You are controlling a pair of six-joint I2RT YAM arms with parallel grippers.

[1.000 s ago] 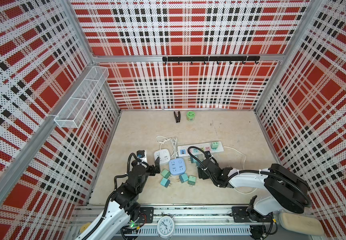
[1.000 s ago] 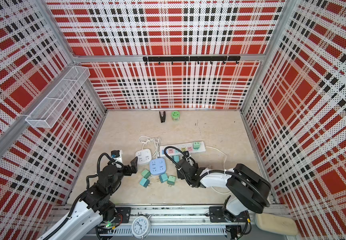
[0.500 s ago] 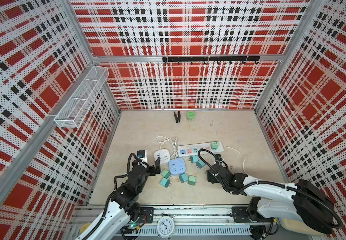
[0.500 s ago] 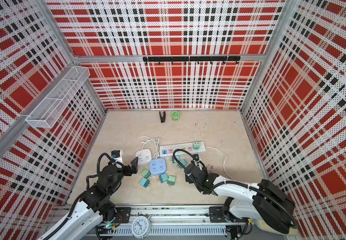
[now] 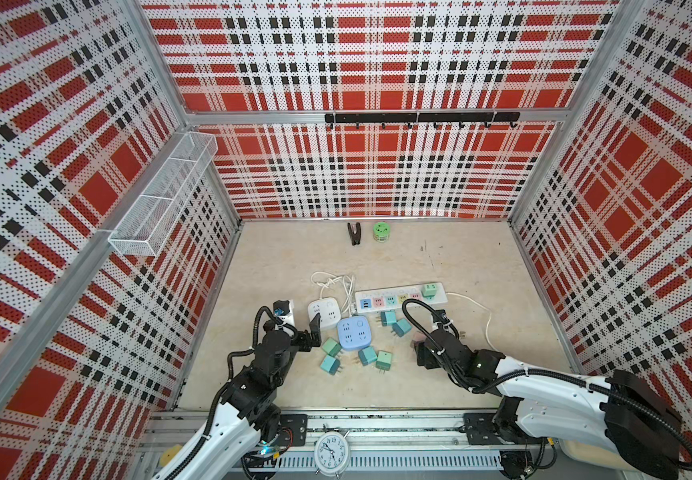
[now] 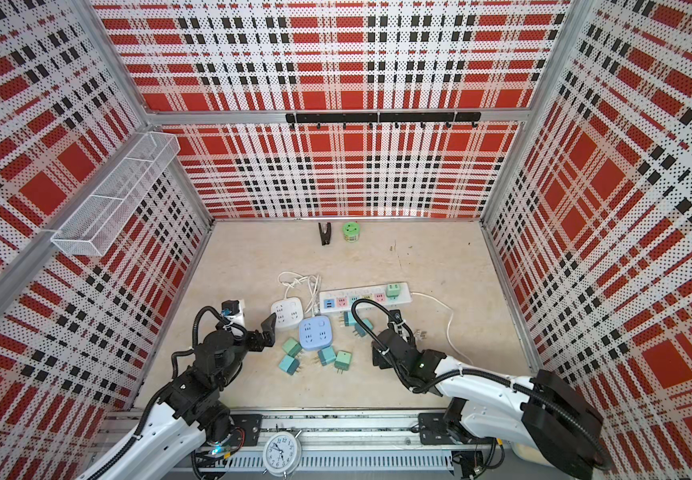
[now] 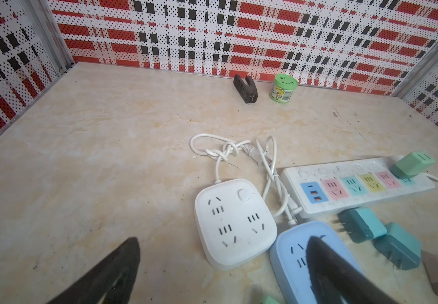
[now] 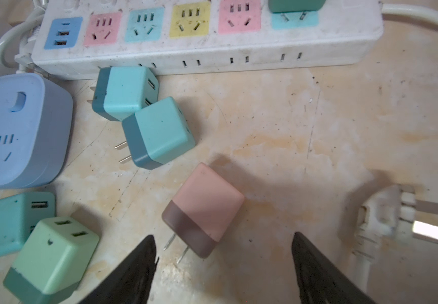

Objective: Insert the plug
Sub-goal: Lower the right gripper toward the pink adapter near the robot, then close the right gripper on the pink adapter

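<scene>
In the right wrist view a pink plug (image 8: pixel 204 210) lies on its side on the table, prongs pointing toward my right gripper (image 8: pixel 223 237). That gripper is open, low over the table, with the plug just ahead of its fingertips and untouched. The white power strip (image 5: pixel 400 298) with coloured sockets lies beyond it, a green plug (image 5: pixel 430 289) seated at its right end. Two teal plugs (image 8: pixel 157 134) rest against the strip's near side. My left gripper (image 5: pixel 308 332) hangs open beside the white square socket (image 7: pixel 235 223) and the blue square socket (image 5: pixel 353 332), holding nothing.
Several loose teal and green plugs (image 5: pixel 367 355) lie in front of the blue socket. The strip's white three-prong plug (image 8: pixel 396 218) and cord lie right of my right gripper. A black clip (image 5: pixel 353 233) and a green tub (image 5: pixel 381 231) stand at the back wall. A wire basket (image 5: pixel 161 199) hangs on the left wall.
My right arm has drawn back from beside the strip toward the front right, and its jaws have narrowed a little. The left arm has not moved.
</scene>
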